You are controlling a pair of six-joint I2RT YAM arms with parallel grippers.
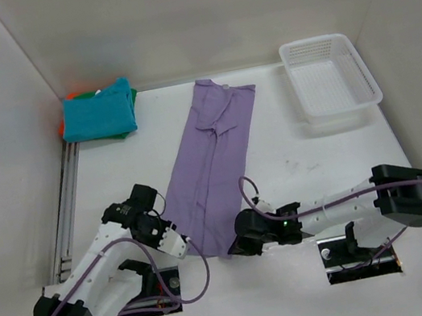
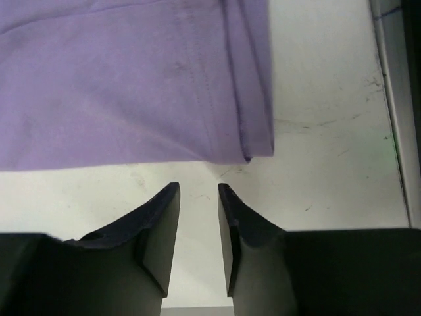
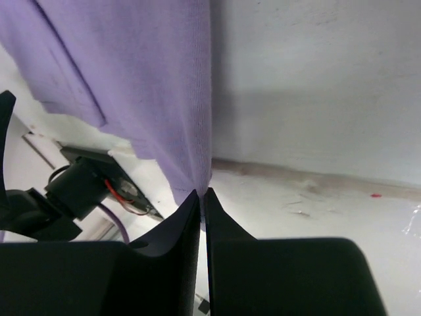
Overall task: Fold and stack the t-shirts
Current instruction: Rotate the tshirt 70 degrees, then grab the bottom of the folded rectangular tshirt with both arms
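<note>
From above, the lavender shirt [image 1: 212, 166] lies flat mid-table as a long narrow strip, collar toward 12 o'clock and hem toward 6. The teal shirt [image 1: 97, 113] tops a stack [image 1: 129, 121] at 10 o'clock, with green and orange edges showing beneath it. The basket [image 1: 313, 43] sits at 2 o'clock. The left gripper [image 1: 179, 244] is at the hem's 7 o'clock corner, and the right gripper [image 1: 237, 246] is at its 5 o'clock corner.

Left wrist view: the fingers stand a narrow gap apart with nothing between them, over bare table [image 2: 329, 164]. The hem corner lies just beyond the tips, toward 12 to 1 o'clock, untouched.

Right wrist view: the fingers are pinched almost together, with the hem's edge caught at their tips.

The step in hand looks like the crosswise fold of this shirt, hem up to collar. Next, I judge, the left gripper must advance and nip its corner. Then both should lift and carry the hem evenly toward 12 o'clock.
</note>
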